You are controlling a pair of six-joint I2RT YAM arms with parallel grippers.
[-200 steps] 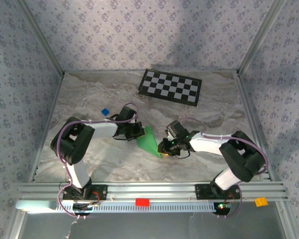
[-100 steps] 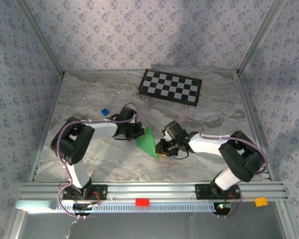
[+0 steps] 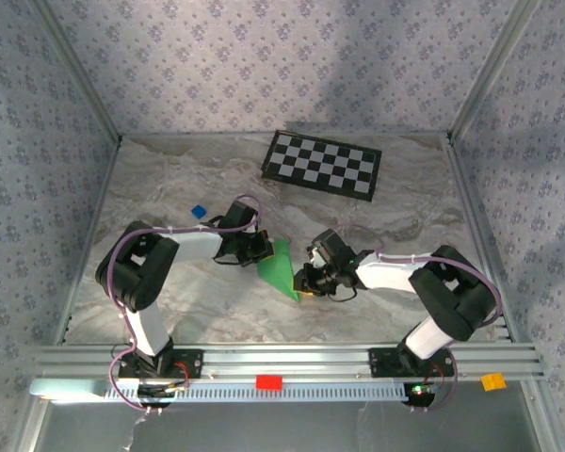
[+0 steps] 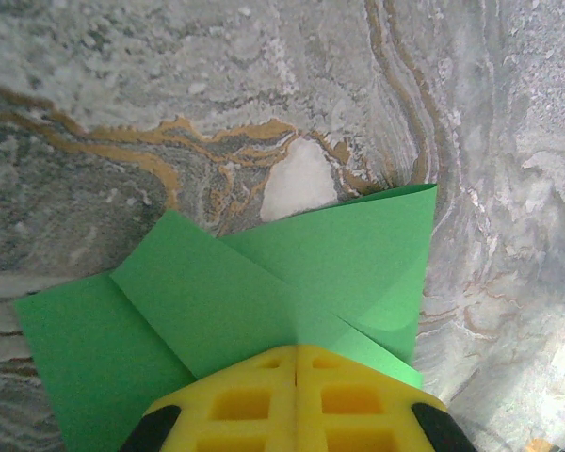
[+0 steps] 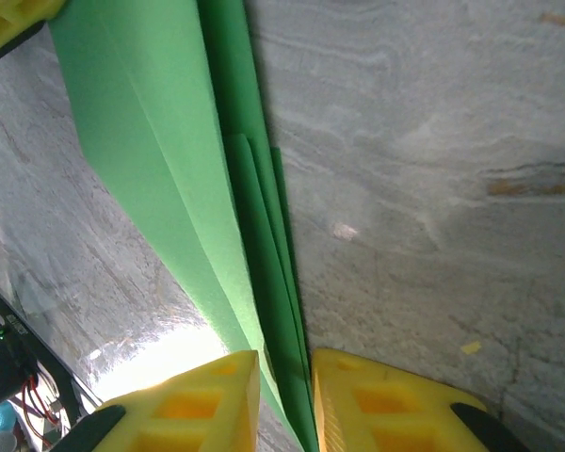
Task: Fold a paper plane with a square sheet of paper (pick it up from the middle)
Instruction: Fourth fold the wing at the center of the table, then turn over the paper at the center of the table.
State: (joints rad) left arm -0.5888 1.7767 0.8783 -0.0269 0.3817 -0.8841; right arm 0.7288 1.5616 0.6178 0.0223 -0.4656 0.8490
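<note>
The bright green sheet of paper (image 3: 281,268) is folded into a long pointed shape and held down at the table top between my two arms. My left gripper (image 3: 262,250) is shut on its wide end. In the left wrist view the yellow fingers (image 4: 297,353) meet on the paper (image 4: 264,282) where two folded flaps cross. My right gripper (image 3: 304,281) is at the narrow lower end. In the right wrist view its jaws (image 5: 284,363) stand slightly apart, straddling the stacked folded edges of the paper (image 5: 151,122). A left fingertip (image 5: 9,19) shows at the far end.
A black-and-white checkerboard (image 3: 322,163) lies at the back of the marble table (image 3: 169,179). A tiny blue block (image 3: 199,212) sits left of the left wrist. Metal posts and patterned walls close in the sides. The aluminium rail (image 3: 292,358) runs along the near edge.
My right gripper has slid a little left and closer along the paper's lower end. The left gripper and the paper's wide end have stayed put.
</note>
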